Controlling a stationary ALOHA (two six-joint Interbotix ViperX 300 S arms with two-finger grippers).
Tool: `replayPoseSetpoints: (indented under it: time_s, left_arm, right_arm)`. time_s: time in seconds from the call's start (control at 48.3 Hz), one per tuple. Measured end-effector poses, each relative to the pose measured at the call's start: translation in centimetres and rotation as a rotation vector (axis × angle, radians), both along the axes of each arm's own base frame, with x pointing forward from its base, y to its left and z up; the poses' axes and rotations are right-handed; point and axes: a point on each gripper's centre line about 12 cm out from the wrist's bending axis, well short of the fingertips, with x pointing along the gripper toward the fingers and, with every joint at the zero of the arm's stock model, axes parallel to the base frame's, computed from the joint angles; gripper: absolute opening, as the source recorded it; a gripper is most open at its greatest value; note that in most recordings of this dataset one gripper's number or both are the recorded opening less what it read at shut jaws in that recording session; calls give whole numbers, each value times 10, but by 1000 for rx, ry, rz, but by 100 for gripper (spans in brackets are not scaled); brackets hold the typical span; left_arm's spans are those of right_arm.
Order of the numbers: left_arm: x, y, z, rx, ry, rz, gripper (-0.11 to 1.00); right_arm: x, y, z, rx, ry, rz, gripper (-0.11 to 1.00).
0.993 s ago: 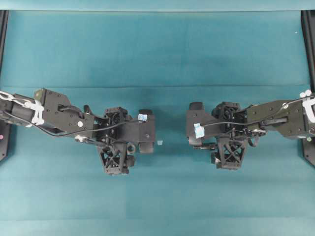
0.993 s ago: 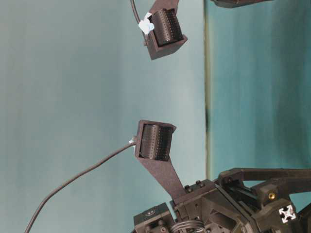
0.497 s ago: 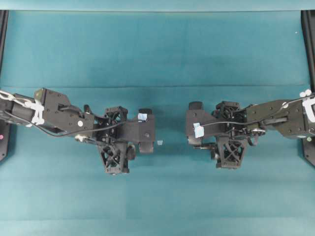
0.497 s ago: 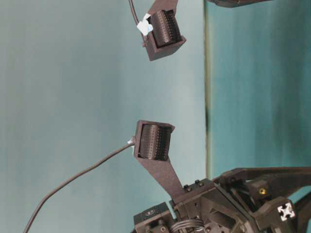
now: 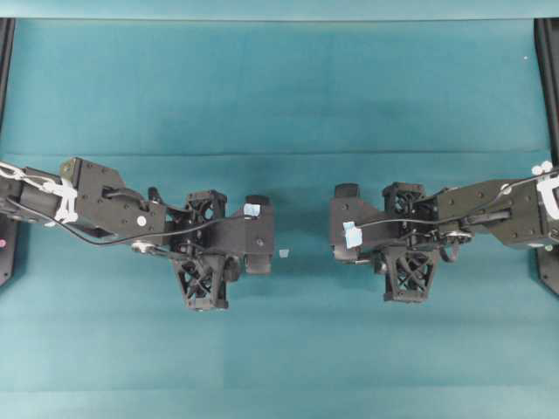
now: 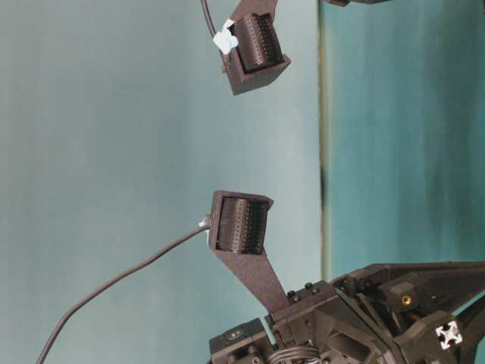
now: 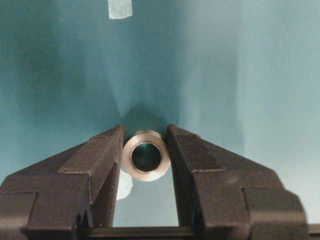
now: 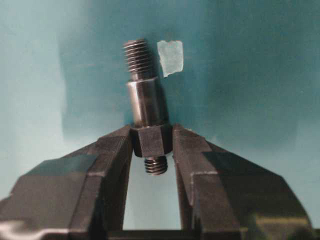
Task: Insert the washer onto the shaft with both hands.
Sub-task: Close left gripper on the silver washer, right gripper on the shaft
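The washer (image 7: 146, 156) sits pinched in the left pincer (image 7: 145, 150), the shaft (image 8: 146, 117) in the right pincer (image 8: 151, 145), tape bit (image 5: 284, 253) between.

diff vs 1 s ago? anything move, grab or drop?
Yes, both grippers closed. In the overhead view neither gripper visibly shifted. The gap between them looks unchanged. No earlier wrist views; now the left holds the washer and the right holds the shaft. The tape bit on the table stayed put.

A teal table (image 5: 279, 96) bears one small pale blue tape bit (image 5: 284, 253) near its middle.
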Motion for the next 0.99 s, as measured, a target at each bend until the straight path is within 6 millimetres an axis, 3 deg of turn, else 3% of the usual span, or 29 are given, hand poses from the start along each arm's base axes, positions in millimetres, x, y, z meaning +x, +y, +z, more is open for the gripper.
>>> replayPoseSetpoints:
  time_s: [0.993]
  left_arm:
    - [0, -1, -1, 0, 0, -3, 35]
  right_arm:
    - [1, 7, 0, 17, -2, -36, 0]
